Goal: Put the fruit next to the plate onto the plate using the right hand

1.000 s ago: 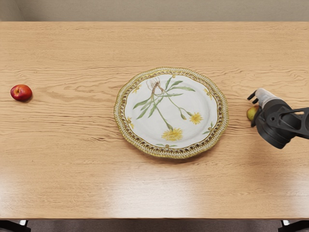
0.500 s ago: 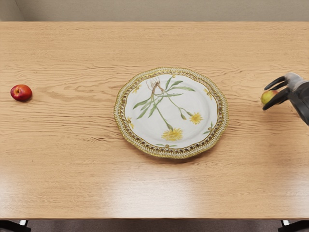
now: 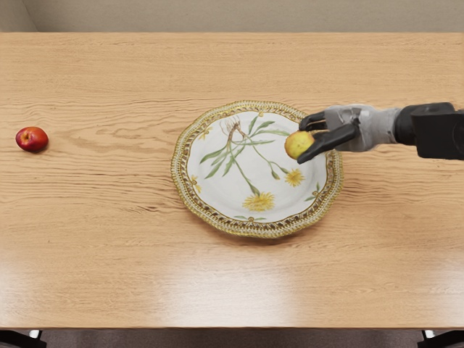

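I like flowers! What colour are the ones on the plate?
Yellow, with green stems, on the plate; head view.

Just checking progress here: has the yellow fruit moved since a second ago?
Yes. The yellow fruit, gripped by the right hand, went left, from right of the plate to over the plate's right part.

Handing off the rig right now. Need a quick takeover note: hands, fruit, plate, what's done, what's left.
Right hand: shut on the yellow fruit, reaching in from the right.
Left hand: not in view.
Yellow fruit: in the fingers over the right part of the plate; cannot tell if it touches the plate.
Red fruit: far left on the table, well away from the plate.
Done: grasp and carry to the plate.
Left: lower, release, pull the hand back.
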